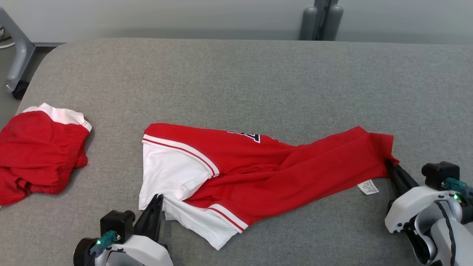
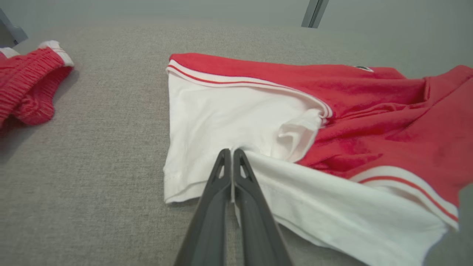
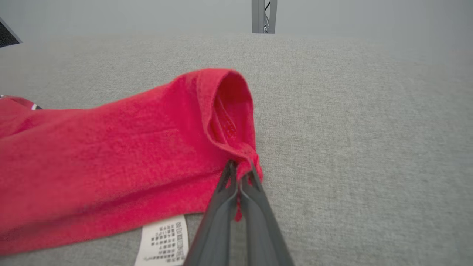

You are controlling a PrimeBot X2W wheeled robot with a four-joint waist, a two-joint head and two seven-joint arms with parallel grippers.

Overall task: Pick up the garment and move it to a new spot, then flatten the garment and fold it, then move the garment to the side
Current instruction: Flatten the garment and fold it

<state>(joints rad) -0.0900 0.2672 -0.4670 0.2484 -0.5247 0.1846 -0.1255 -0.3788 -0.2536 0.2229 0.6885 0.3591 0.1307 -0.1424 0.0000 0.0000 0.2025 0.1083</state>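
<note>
The garment (image 1: 258,170) is a red shirt with white sleeves and striped trim, lying crumpled and stretched across the grey padded table (image 1: 258,74). At the lower left, my left gripper (image 1: 158,197) is shut on the garment's white sleeve edge (image 2: 207,162). My right gripper (image 1: 388,163) at the right is shut on the red hem corner (image 3: 244,162), which bunches between its tips. A white care label (image 3: 162,240) hangs from the hem just left of the right fingers (image 3: 255,214).
A second red and white garment (image 1: 37,151) lies crumpled at the table's left edge. Grey frame legs (image 1: 321,18) stand beyond the far edge, and a wheeled stand (image 1: 16,66) is at the far left. Bare table stretches behind the shirt.
</note>
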